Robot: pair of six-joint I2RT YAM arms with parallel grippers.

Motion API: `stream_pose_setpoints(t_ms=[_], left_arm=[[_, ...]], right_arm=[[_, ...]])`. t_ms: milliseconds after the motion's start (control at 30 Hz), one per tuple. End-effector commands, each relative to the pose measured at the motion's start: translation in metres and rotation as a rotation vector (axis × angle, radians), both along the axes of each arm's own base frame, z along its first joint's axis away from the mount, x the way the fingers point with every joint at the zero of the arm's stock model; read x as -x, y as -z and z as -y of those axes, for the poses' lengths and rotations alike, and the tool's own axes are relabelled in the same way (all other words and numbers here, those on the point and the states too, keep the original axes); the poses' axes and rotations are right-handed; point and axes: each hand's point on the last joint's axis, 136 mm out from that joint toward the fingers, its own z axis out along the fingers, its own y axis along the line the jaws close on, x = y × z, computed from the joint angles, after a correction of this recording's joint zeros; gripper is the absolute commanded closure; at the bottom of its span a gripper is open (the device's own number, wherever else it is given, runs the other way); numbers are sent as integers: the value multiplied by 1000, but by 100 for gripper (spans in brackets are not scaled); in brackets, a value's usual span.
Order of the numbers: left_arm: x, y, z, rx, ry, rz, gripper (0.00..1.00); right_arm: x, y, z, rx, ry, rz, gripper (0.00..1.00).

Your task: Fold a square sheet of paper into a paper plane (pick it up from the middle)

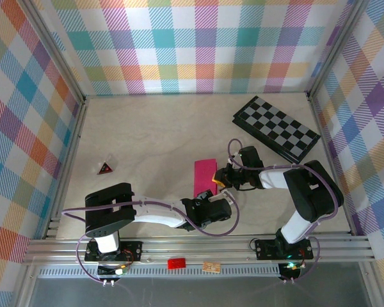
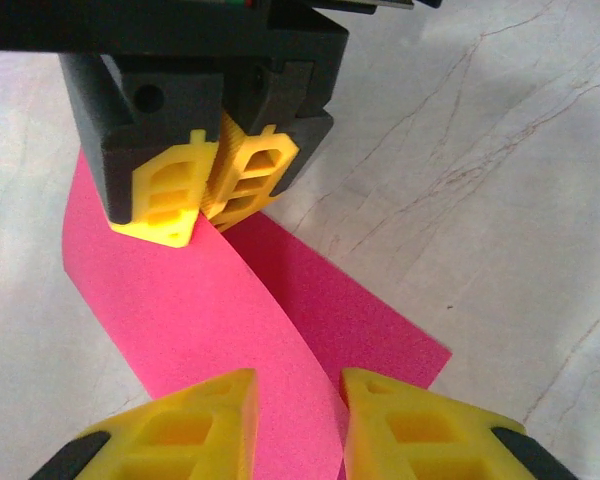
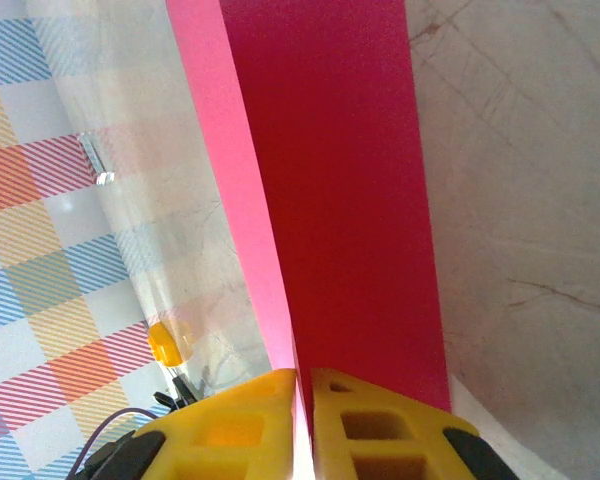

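Left gripper point(image 2: 298, 400): jaws narrowly apart, straddling a raised edge of the thin magenta-pink square sheet of paper point(image 2: 210, 310), not clamped on it. The sheet, doubled into a strip, lies directly ahead. Its long axis runs away from the right gripper point(image 3: 302, 385), which is slightly open around the strip's near end.

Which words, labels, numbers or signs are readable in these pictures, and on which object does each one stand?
None can be read.
The red tag and the tan tag are too small to tell.
The pink paper and the checkerboard show no print.
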Motion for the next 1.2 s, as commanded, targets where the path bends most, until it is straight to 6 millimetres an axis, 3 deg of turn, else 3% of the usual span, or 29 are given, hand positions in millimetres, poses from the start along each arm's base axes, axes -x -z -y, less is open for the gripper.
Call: stream_pose_setpoints(t_ms=[0, 100, 367, 433, 567, 667, 767, 967, 1167], left_arm=[[-2, -3, 3, -7, -3, 32, 72], [-3, -2, 3, -11, -5, 33, 73], [-4, -2, 3, -12, -15, 39, 87], [-4, -2, 2, -4, -21, 37, 96], [-2, -7, 3, 31, -20, -3, 99], [1, -9, 3, 68, -11, -122, 100], [2, -7, 2, 187, -27, -278, 100], [-3, -12, 1, 394, -54, -528, 100], [-9, -7, -5, 441, -82, -626, 100]], right_arm=[[-1, -9, -3, -12, -9, 20, 87], [-1, -9, -3, -12, -10, 17, 87], [0, -11, -2, -12, -9, 27, 84], [0, -12, -1, -3, -5, 34, 81], [2, -12, 12, 71, 26, 60, 67], [4, -9, 31, 179, 77, 78, 53], [6, -8, 52, 273, 143, 100, 47], [13, -9, 83, 389, 234, 127, 45], [22, -16, 84, 364, 223, 156, 45]])
